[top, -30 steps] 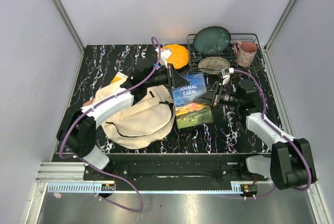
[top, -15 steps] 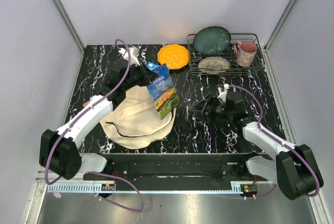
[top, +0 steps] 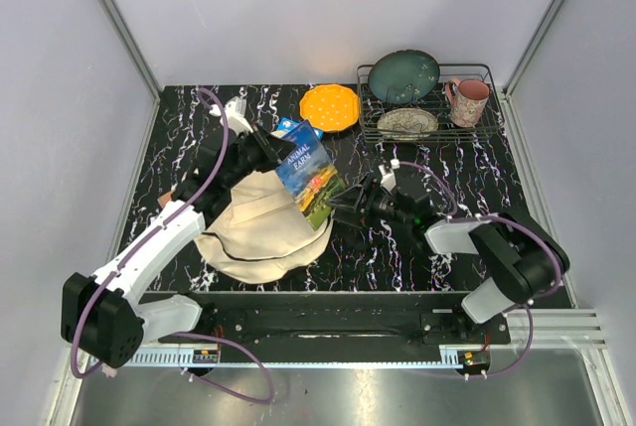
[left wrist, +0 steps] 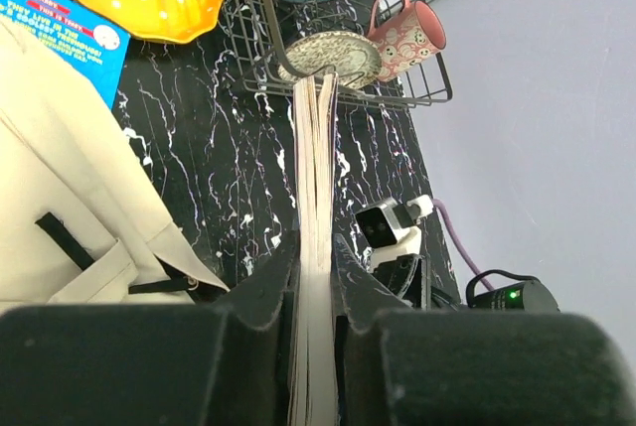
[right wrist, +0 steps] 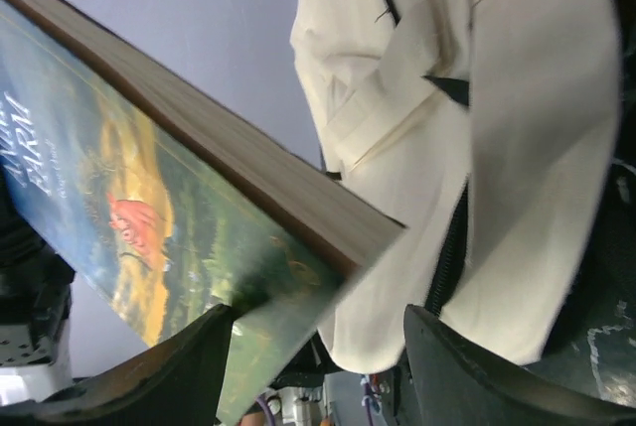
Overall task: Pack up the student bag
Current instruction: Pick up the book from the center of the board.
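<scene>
Marbled table (top: 477,163) — student bag (top: 260,232) beneath book (top: 310,170) in left end effector (left wrist: 316,249).

Book (top: 310,173): was held in the air by both grippers a second ago, and is now tilted over the right edge of the student bag (top: 260,232).
Left gripper (top: 270,153): clamped on the book, it has swung back to the left with it.
Right gripper (top: 345,210): was at the book's right edge and has slid left. Its fingers are now spread beside the bag.
</scene>
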Robot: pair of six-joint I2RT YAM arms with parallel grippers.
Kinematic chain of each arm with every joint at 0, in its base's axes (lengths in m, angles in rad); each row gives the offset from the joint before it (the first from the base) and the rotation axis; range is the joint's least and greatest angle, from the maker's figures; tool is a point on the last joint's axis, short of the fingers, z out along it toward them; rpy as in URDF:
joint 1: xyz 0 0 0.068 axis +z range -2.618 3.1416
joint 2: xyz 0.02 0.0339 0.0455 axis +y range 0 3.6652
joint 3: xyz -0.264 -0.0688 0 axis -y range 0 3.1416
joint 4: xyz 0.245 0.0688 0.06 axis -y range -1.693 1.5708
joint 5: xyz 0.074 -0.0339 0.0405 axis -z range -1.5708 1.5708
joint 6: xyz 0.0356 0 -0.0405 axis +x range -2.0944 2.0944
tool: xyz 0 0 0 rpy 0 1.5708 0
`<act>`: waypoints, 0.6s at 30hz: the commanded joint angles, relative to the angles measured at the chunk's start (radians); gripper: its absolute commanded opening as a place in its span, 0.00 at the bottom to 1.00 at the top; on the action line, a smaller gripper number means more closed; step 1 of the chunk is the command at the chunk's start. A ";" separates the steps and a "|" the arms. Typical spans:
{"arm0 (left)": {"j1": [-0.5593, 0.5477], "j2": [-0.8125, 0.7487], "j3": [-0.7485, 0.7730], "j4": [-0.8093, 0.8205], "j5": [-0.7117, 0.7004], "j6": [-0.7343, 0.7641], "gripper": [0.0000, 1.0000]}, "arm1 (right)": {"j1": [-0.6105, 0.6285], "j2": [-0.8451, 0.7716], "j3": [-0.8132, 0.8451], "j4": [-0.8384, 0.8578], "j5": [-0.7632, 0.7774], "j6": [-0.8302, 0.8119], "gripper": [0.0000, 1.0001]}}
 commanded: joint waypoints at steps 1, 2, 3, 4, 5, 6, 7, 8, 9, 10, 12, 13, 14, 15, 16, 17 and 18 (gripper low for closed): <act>0.001 -0.058 -0.028 0.160 0.004 -0.097 0.00 | 0.046 0.089 0.063 0.343 0.022 0.088 0.75; 0.000 -0.059 -0.029 0.162 0.004 -0.102 0.00 | 0.047 0.113 0.068 0.365 0.028 0.105 0.75; 0.001 -0.062 -0.035 0.160 -0.001 -0.102 0.00 | 0.055 0.124 0.066 0.390 0.033 0.112 0.74; 0.001 -0.068 -0.039 0.160 -0.001 -0.102 0.00 | 0.056 0.133 0.069 0.435 0.037 0.119 0.74; 0.001 -0.070 -0.045 0.166 -0.001 -0.108 0.00 | 0.058 0.148 0.071 0.448 0.036 0.129 0.74; 0.001 -0.071 -0.051 0.169 -0.008 -0.112 0.00 | 0.061 0.156 0.077 0.460 0.033 0.135 0.74; 0.001 -0.075 -0.069 0.177 -0.012 -0.117 0.00 | 0.064 0.162 0.085 0.480 0.031 0.140 0.74; 0.001 -0.079 -0.081 0.201 -0.009 -0.129 0.00 | 0.067 0.178 0.086 0.494 0.031 0.154 0.73; 0.001 -0.079 -0.086 0.203 -0.007 -0.132 0.00 | 0.069 0.184 0.086 0.509 0.034 0.163 0.73; 0.000 -0.081 -0.097 0.206 -0.007 -0.134 0.00 | 0.072 0.191 0.085 0.544 0.037 0.172 0.72; 0.001 -0.090 -0.108 0.215 -0.013 -0.142 0.00 | 0.073 0.214 0.080 0.607 0.042 0.204 0.69; 0.001 -0.094 -0.126 0.220 -0.021 -0.145 0.00 | 0.072 0.225 0.080 0.621 0.044 0.227 0.69; 0.001 -0.104 -0.137 0.241 -0.028 -0.149 0.00 | 0.073 0.230 0.083 0.632 0.038 0.231 0.69; 0.001 -0.117 -0.146 0.249 -0.044 -0.151 0.00 | 0.075 0.231 0.085 0.643 0.039 0.234 0.69; 0.001 -0.127 -0.151 0.255 -0.053 -0.152 0.00 | 0.082 0.228 0.083 0.640 0.045 0.238 0.70; 0.001 -0.134 -0.155 0.260 -0.062 -0.142 0.00 | 0.087 0.227 0.082 0.638 0.059 0.240 0.71; 0.004 -0.142 -0.149 0.252 -0.079 -0.134 0.00 | 0.093 0.222 0.076 0.635 0.070 0.240 0.72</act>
